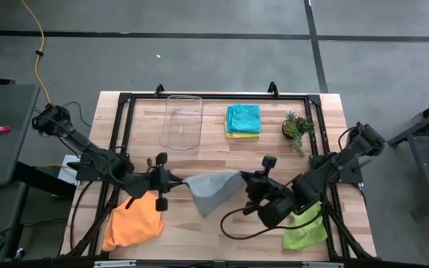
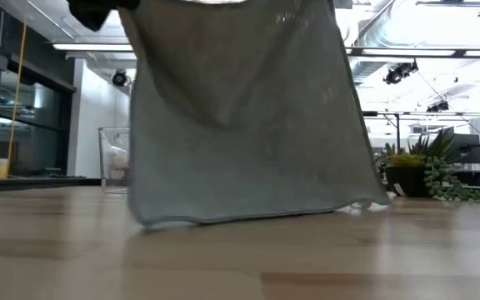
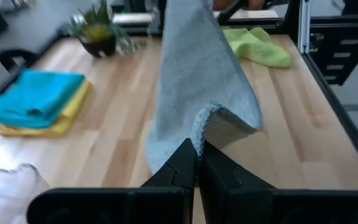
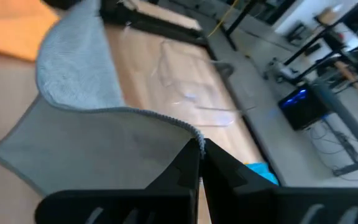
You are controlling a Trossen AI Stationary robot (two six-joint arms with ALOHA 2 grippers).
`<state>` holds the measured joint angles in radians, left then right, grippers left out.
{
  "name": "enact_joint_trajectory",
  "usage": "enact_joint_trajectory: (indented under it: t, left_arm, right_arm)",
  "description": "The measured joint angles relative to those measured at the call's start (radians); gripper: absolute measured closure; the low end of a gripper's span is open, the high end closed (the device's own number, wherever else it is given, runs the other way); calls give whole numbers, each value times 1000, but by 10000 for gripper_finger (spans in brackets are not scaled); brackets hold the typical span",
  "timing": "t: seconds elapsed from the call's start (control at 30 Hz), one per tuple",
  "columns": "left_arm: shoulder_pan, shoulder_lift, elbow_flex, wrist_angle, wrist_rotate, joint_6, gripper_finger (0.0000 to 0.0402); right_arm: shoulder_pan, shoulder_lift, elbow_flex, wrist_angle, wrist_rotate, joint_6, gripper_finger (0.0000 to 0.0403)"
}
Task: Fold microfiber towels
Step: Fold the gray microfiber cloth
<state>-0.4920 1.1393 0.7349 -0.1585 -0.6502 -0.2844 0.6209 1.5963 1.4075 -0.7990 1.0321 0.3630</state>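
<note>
**Grey towel hung between both grippers, lower hem at the table**

The grey microfiber towel is strung between the two arms near the middle of the front half of the table. The left gripper is clenched on one top corner; in its own wrist view the dark fingers pinch the cloth's hemmed edge tight. The right gripper is clamped on the opposite top corner, its fingers closed over the stitched rim. Neither arm is nearer: each holds one end.

The held edge runs left to right between the grippers, and the cloth drapes from it toward the front of the table. From table height the sheet hangs nearly flat, and its bottom hem seems to brush the wood, though the contact line is hard to read.

The coming fold likely turns on that: the free hem lies below and in front of the held edge, so the grippers would need to carry the top edge over it, keeping it taut.

A teal-blue towel rests folded on a yellow towel at the back, beside the clear plastic tray. The orange towel and lime green towel lie crumpled at the front corners.
</note>
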Motion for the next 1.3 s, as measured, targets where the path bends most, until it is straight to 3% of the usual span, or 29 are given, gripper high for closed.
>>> enact_joint_trajectory:
  t: [0.37,0.63,0.97,1.3]
  left_arm:
    - [-51,-1,0,-3,-106,125,401]
    - [-52,-3,0,-2,-300,173,401]
    - [-52,-100,0,2,-468,354,401]
    - [-87,-115,-29,-19,-386,361,401]
  right_arm:
    - [-6,-71,0,-28,116,39,403]
    - [-6,-93,0,-87,210,135,403]
    - [-32,-94,0,-169,274,210,403]
    - [55,-90,-134,-206,169,467,403]
